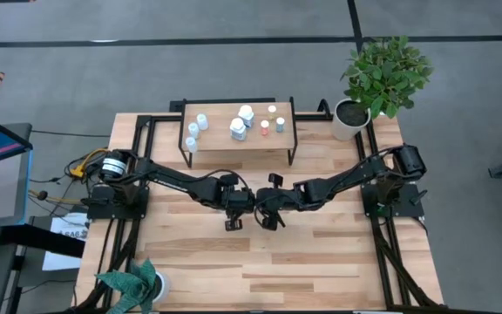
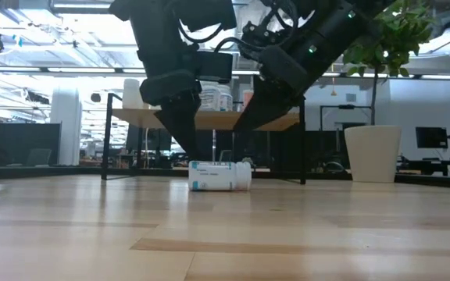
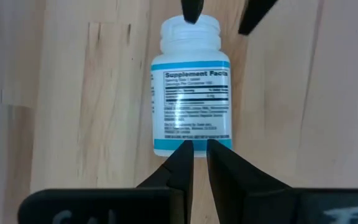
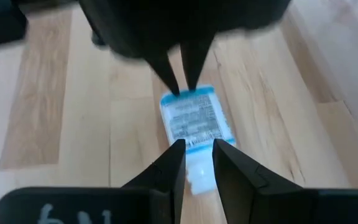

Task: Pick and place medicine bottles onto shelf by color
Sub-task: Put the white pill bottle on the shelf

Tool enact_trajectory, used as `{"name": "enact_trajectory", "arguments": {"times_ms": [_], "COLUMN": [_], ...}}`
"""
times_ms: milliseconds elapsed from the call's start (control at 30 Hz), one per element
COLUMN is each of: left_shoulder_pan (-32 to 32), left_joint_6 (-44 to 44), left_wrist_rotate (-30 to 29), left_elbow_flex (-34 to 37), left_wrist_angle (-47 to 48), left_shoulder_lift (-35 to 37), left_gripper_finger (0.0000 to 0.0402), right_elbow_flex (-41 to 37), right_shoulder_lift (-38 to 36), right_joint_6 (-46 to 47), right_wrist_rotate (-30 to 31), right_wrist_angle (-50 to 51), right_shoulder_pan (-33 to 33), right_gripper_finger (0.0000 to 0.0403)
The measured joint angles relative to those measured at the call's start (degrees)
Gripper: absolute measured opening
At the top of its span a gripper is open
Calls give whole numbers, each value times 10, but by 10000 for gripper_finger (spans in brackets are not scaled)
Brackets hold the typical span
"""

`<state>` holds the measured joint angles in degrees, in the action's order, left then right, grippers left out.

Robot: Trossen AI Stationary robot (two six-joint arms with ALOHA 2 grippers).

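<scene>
From above, both arms hide the lying bottle; the bottles on the shelf are too small to read.
</scene>
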<state>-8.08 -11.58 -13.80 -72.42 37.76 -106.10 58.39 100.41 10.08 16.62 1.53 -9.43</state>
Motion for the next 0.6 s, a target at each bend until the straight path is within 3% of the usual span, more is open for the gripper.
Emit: {"name": "enact_trajectory", "arguments": {"times_ms": [267, 433, 600], "left_shoulder_pan": [0, 0, 0], "left_joint_6": [-2, -2, -2], "left_wrist_rotate": [-2, -2, -4], "left_elbow_flex": [-1, -1, -1], "left_wrist_angle": [0, 1, 1], "left_shoulder_lift": [1, 2, 2], "left_gripper_finger": [35, 35, 35], "right_elbow_flex": [-3, -28, -57], "right_shoulder_lift": [1, 1, 2], "right_joint_6": [43, 56, 59], "right_wrist_rotate": [14, 14, -3], "right_wrist_angle": [81, 75, 8], "right_shoulder_pan": [9, 21, 25], "right_gripper_finger": [107, 107, 107]}}
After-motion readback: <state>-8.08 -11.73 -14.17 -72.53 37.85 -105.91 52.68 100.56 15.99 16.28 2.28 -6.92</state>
